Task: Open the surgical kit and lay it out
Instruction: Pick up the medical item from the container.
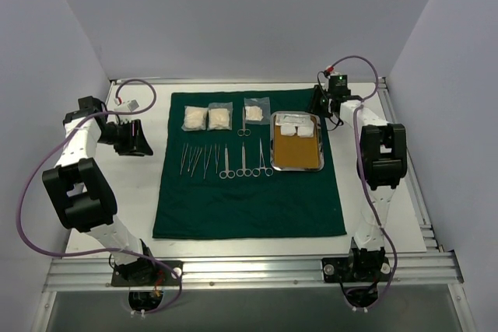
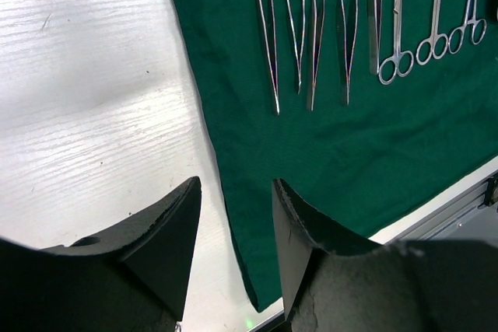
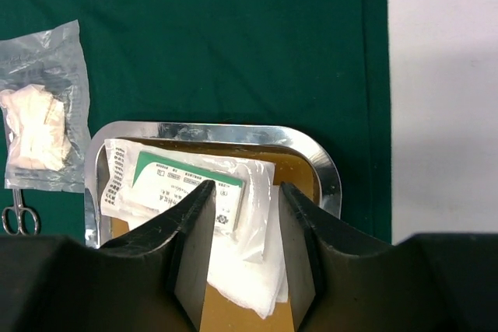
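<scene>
Left hand [image 2: 235, 186] and right hand [image 3: 246, 186] parted, empty; green-labelled packet [image 3: 166, 179] in steel tray [image 3: 314, 155], print unreadable

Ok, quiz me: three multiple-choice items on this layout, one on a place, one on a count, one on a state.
1. On the green cloth, the steel tray sits:
A) at its right part
B) at its left edge
C) at its near edge

2. Clear packets lying on the cloth outside the tray:
A) one
B) three
C) five

3. The cloth is:
A) folded shut
B) rolled up
C) spread flat

Answers:
1 A, it lies nearest the right arm.
2 B, three lie along the far side.
3 C, it lies open under the instruments.
</scene>
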`<state>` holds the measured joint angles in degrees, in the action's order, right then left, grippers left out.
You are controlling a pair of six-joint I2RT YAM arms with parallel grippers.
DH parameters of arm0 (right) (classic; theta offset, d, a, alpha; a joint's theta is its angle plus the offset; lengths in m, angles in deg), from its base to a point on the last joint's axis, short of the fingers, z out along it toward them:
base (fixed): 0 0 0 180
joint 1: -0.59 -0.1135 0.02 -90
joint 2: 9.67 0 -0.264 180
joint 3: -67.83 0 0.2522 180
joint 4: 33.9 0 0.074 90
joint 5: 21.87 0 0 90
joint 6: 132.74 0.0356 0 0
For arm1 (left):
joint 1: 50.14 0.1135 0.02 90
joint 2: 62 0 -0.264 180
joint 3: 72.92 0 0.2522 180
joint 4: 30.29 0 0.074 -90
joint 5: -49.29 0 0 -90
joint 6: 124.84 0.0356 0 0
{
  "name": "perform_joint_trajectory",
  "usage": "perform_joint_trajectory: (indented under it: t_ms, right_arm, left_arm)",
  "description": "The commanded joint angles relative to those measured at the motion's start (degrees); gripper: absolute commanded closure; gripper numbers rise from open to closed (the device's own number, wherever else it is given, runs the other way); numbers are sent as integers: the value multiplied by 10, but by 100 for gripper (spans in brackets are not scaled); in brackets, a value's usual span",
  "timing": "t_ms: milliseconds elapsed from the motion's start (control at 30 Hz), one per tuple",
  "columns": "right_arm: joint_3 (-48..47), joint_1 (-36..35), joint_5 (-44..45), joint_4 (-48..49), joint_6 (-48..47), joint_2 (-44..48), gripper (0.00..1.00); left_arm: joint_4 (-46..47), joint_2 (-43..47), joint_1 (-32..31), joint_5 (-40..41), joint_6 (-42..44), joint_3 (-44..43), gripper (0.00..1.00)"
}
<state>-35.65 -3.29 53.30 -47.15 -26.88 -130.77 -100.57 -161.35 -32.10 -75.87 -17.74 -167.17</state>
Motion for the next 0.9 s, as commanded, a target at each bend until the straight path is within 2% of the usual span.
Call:
perform_joint_trajectory:
  t_ms: [0, 867]
  right_arm:
    - [-6, 12, -51, 19, 6, -19, 67]
    - [-10, 31, -114, 46, 29, -69, 70]
  left_arm:
    - [6, 1, 0, 0, -1, -16, 50]
    - [5, -4, -1, 7, -4, -23, 49]
